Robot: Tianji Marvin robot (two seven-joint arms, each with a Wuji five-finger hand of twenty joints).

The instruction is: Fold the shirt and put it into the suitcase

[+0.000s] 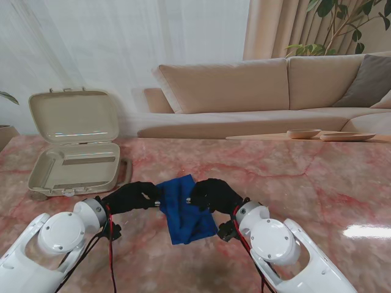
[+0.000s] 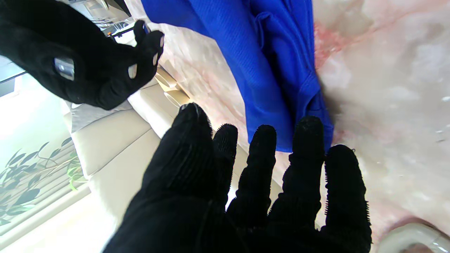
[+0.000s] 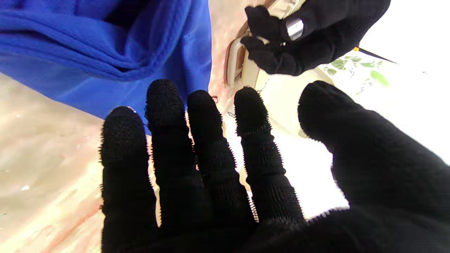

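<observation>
Folded blue knit shirt [image 1: 183, 209] lies near bench [image 1: 317, 183] near edge, between left hand [image 1: 131, 196] and right hand [image 1: 214, 194]; both spread, holding nothing.

Bright daylight, with blown-out patches in both wrist views.

From the stand, soft light comes through the sheer curtain [image 1: 122, 55] and a white glare spot sits on the marble table [image 1: 365, 231] at the right. The left wrist view smears the table [image 2: 386, 88] (motion blur, seemingly) beside a dark shadow under the blue shirt [image 2: 267, 70]. The right wrist view burns white past the fingers [image 3: 253, 116].
</observation>
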